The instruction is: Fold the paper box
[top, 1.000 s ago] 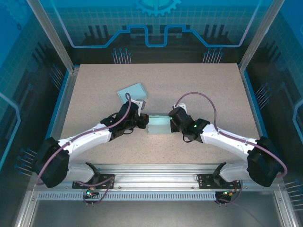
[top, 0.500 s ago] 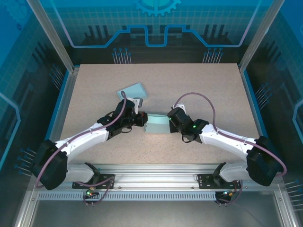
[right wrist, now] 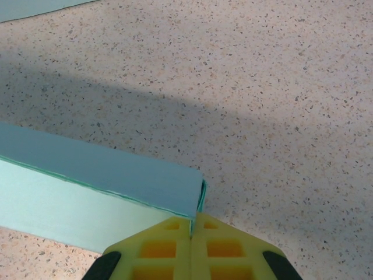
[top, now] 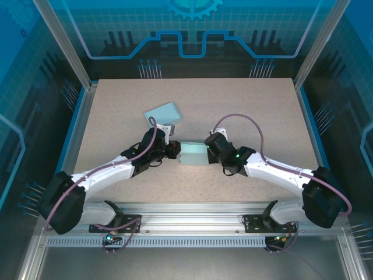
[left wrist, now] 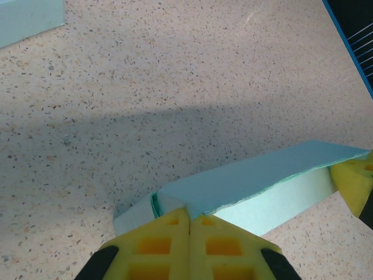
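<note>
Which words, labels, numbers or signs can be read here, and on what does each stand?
None can be read. The paper box and the flat paper sheet are plain teal, without print. The back panel bears a gear emblem and line patterns, no letters.

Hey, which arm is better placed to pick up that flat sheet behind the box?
Probably left: the sheet lies just beyond the left fingers, on their side of the box; the right fingers are farther away.
</note>
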